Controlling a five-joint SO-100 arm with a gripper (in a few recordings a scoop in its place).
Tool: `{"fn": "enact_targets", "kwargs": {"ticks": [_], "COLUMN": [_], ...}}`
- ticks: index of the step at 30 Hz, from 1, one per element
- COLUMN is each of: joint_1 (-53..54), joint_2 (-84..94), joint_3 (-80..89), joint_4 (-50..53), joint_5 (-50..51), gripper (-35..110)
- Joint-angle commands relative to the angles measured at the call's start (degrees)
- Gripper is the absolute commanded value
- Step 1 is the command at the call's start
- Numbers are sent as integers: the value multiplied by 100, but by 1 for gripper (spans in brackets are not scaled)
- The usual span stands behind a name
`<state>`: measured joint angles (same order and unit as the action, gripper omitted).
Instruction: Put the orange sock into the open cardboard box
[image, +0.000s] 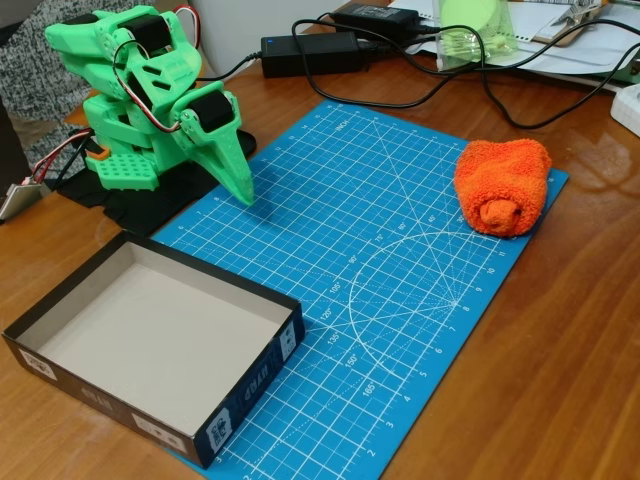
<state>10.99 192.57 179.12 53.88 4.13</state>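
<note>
Nearest, the open cardboard box (150, 340); orange sock (502, 186) far; folded gripper (240, 185) fingers seemingly together.

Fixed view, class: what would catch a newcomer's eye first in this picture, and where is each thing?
The orange sock stands out first, a fuzzy lump at the right edge of the blue cutting mat. Next comes the bright green arm folded at upper left, its gripper pointing down at the mat's left edge. The open cardboard box sits empty at lower left, overlapping the mat.
</note>
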Motion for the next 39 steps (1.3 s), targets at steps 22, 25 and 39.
{"fn": "enact_targets", "kwargs": {"ticks": [22,25,39], "joint_1": [88,97,-1485], "joint_2": [105,79,-6275], "joint_3": [44,26,-5985], "joint_4": [-176,-185,281], "joint_5": [9,44,-2083], "gripper": [0,0,7]}}
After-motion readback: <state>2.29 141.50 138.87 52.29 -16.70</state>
